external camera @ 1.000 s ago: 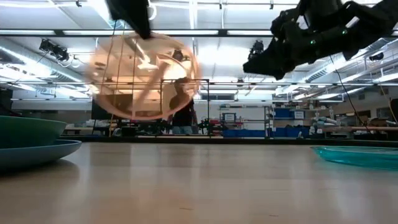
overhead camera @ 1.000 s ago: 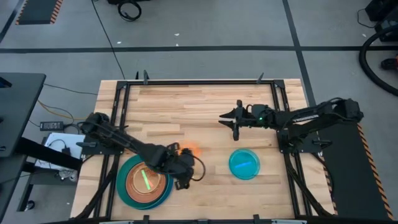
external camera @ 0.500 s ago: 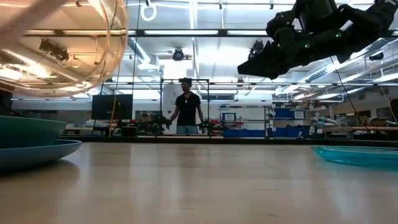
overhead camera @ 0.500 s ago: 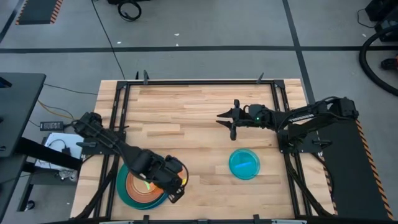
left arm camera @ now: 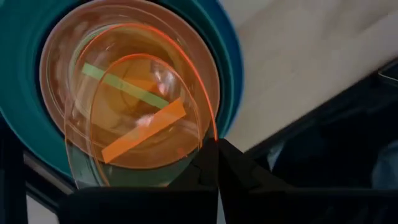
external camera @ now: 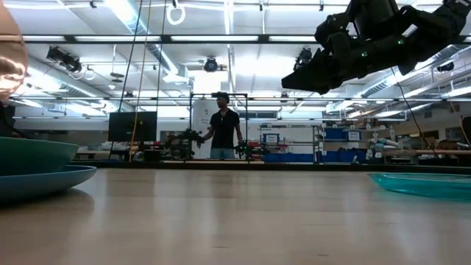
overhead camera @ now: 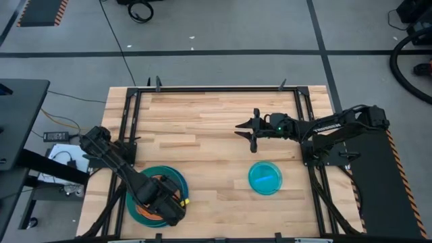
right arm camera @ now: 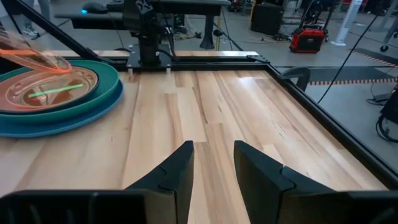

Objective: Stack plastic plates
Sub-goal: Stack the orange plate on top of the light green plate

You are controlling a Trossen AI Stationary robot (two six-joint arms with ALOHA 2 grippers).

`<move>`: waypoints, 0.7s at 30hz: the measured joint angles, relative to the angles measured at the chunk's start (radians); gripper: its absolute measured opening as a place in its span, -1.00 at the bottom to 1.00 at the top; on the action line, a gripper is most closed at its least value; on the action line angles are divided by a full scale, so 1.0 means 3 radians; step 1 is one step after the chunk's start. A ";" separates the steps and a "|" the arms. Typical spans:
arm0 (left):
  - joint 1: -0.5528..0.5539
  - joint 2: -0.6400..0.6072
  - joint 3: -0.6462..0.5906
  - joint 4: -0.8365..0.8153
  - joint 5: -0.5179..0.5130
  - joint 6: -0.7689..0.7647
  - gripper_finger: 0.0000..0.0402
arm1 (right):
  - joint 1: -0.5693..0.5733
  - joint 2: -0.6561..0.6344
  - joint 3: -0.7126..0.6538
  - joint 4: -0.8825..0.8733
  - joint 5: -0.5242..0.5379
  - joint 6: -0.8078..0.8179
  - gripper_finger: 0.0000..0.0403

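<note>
Wooden tabletop [overhead camera: 202, 128]: left gripper [left arm camera: 214, 163] clenched on the orange plate [left arm camera: 146, 121] above the plate stack [overhead camera: 177, 183]; right gripper [right arm camera: 212, 163] hovers released, cyan plate [overhead camera: 265, 178] nearby.

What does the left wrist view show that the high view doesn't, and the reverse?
Only the left wrist view shows the left end effector shut on the rim of the orange plate, held tilted over the stack, with a green strip lower down. Only the high view shows the cyan plate lying apart on the table and the right end effector waiting above bare wood. Both show the stack's teal rim and the orange plate over it.
</note>
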 joint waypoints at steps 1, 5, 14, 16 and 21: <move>-0.0001 0.0036 0.0000 0.0004 -0.0002 0.0004 -0.98 | 0.0000 0.0000 0.0000 -0.0009 0.0000 0.0000 -0.38; 0.0006 0.0208 0.0000 0.0002 0.0031 0.0103 -0.98 | 0.0000 0.0000 0.0000 -0.0019 -0.0001 0.0001 -0.38; 0.0046 0.0405 -0.0001 -0.0301 0.0080 0.0162 -0.98 | 0.0000 0.0000 0.0000 -0.0021 -0.0001 0.0001 -0.38; 0.0060 0.0432 0.0000 -0.0299 0.0078 0.0064 -0.97 | 0.0000 0.0000 0.0000 -0.0027 -0.0006 0.0001 -0.38; 0.0064 0.0507 -0.0002 -0.0291 -0.0030 -0.0002 -0.95 | -0.0001 0.0000 0.0000 -0.0048 -0.0008 0.0001 -0.38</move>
